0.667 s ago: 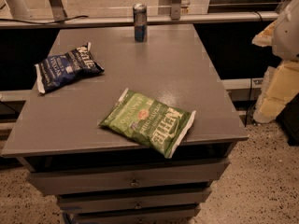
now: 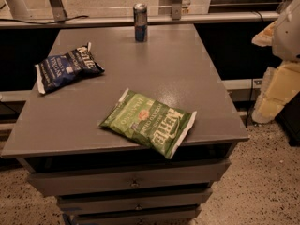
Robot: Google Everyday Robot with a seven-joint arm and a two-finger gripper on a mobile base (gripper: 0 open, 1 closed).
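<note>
A green chip bag [image 2: 148,123] lies flat near the front edge of the grey table [image 2: 197,83], with one corner hanging over the edge. At the left side lies a dark blue chip bag [image 2: 67,68]. A blue drink can [image 2: 140,22] stands upright at the far edge. My arm's white and cream parts show at the right edge of the view, beyond the table's right side. The gripper [image 2: 275,93] hangs there beside the table, well apart from everything on it. The green bag is the nearest thing to it.
Below the tabletop are several drawers [image 2: 133,182]. A rail with metal posts [image 2: 176,3] runs behind the table. Speckled floor [image 2: 262,182] surrounds the front and right.
</note>
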